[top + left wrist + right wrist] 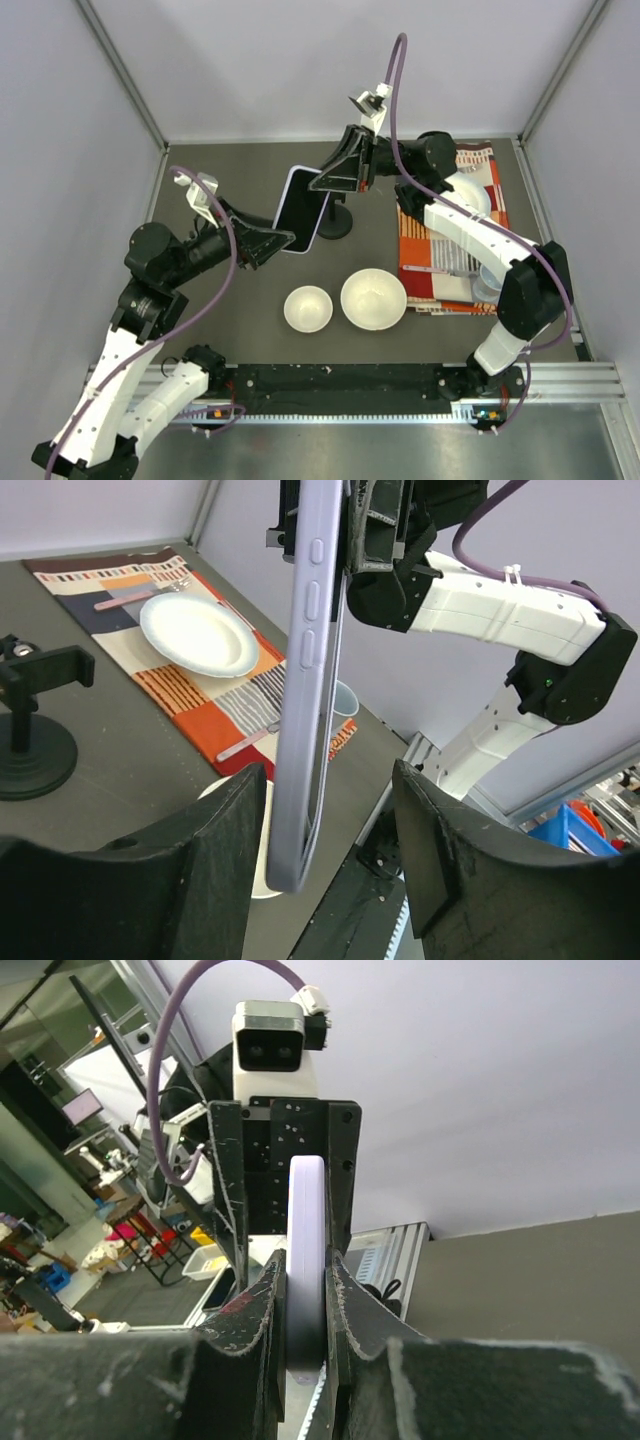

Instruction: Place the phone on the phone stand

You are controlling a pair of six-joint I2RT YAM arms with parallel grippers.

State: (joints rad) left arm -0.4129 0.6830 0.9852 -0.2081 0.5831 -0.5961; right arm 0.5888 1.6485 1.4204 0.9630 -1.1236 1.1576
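Observation:
The phone (300,210), black screen with a lavender rim, is held on edge in the air above the table. My right gripper (325,180) is shut on its far end; in the right wrist view both fingers press the phone's sides (306,1250) at the gripper (305,1310). My left gripper (287,240) is open around the phone's near end. In the left wrist view the phone (312,680) hangs between the spread fingers of the gripper (325,825), close to the left finger (205,880) and apart from the other. The black phone stand (338,222) is just to the right of the phone, empty (30,730).
Two white bowls (308,308) (373,298) sit in front of the stand. A striped orange placemat (455,235) at the right carries a white plate (198,633), cutlery and a clear cup (487,280). Grey walls enclose the table.

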